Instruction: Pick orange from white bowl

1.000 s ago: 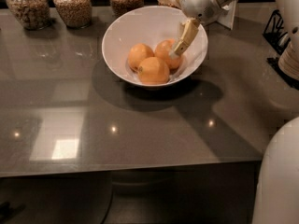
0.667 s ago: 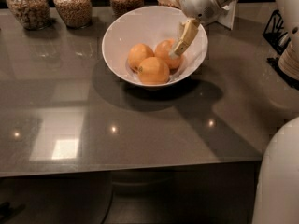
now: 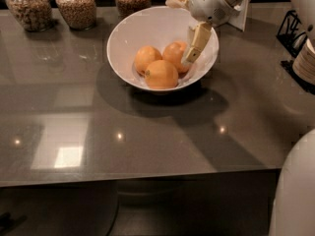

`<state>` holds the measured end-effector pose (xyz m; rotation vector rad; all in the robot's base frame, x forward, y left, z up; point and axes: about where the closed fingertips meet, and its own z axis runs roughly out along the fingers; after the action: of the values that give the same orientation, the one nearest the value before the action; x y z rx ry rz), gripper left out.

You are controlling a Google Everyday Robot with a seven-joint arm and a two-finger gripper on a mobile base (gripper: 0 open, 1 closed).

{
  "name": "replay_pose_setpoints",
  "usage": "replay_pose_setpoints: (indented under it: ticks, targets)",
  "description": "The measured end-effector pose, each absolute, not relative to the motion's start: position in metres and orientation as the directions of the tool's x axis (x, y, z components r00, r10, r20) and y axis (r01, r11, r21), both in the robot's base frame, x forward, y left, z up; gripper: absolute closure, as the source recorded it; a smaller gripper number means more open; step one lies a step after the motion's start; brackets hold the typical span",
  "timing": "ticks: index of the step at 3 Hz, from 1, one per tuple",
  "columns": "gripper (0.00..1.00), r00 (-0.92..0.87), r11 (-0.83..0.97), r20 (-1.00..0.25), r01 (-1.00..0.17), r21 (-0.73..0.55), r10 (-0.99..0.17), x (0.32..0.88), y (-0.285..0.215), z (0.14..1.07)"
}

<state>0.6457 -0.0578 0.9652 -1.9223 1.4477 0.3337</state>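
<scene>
A wide, glossy white bowl (image 3: 129, 33) is seen from above on a dark grey polished table top (image 3: 147, 146), with three fruits inside. The round, smooth, deeper-coloured orange (image 3: 173, 53) lies at the back right of the bowl. Its lower part is hidden by a larger orange with a dark stem mark (image 3: 161, 75) in front, and a paler, yellower orange (image 3: 146, 58) is pressed to its left. No stem or dimple is shown on it, so its pointing direction cannot be told, and no long axis is given by its round form. The cream-coloured gripper (image 3: 189, 58) is lowered into the bowl from the upper right on a white robot arm (image 3: 211, 1). It appears to touch the orange's right side, and it is open. A row of glass jars of brown dry goods (image 3: 76, 6) is cut off by the top edge, one jar mostly covered by the arm. A white rounded robot body (image 3: 295, 191) is cut off at the lower right. Compared with a second ago, only the arm and gripper are found to have shifted and turned slightly.
</scene>
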Motion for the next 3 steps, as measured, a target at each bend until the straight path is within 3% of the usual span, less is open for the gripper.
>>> replay_pose_setpoints:
  ticks: [1, 3]
  targets:
    - [0.0, 0.295, -0.133, -0.496, -0.933, -0.336, -0.817, 0.642, -0.072, 0.952]
    - [0.29, 0.259, -0.119, -0.405, -0.934, -0.338, -0.877, 0.652, -0.092, 0.942]
